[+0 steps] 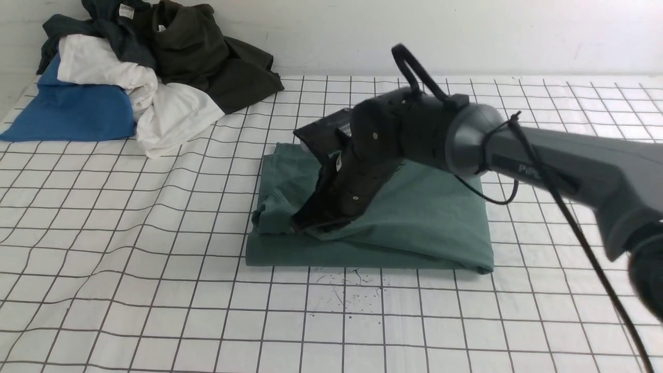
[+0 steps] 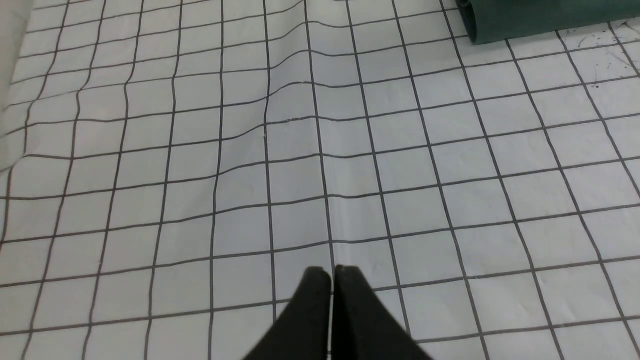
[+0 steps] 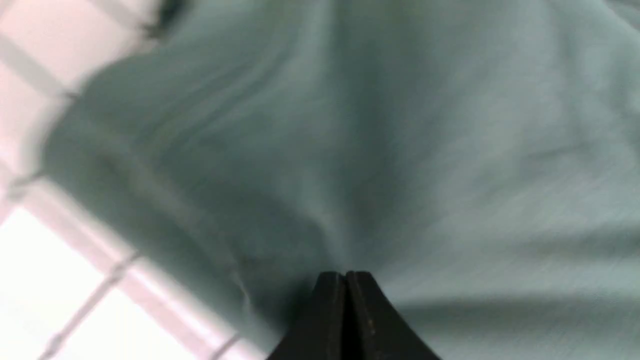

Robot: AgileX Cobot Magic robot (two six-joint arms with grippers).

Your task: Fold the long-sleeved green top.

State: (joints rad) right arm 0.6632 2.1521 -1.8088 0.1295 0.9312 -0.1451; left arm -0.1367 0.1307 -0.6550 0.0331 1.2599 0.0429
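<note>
The green long-sleeved top (image 1: 430, 217) lies folded into a rough rectangle in the middle of the checked table cover (image 1: 129, 217). My right gripper (image 1: 299, 226) reaches down onto the top's left part, where the cloth is bunched into a raised fold. In the right wrist view the right gripper (image 3: 346, 274) is shut, and creases in the green top (image 3: 450, 125) run together at its tips. My left gripper (image 2: 332, 271) is shut on nothing above bare checked cover; a corner of the top (image 2: 540, 17) shows far ahead of it. The left arm is out of the front view.
A heap of other clothes sits at the far left corner: a blue one (image 1: 67, 111), a white one (image 1: 171, 114), a very dark olive one (image 1: 207, 57) and a dark teal one with a white tag (image 1: 116, 28). Dark specks (image 1: 347, 282) mark the cover in front of the top.
</note>
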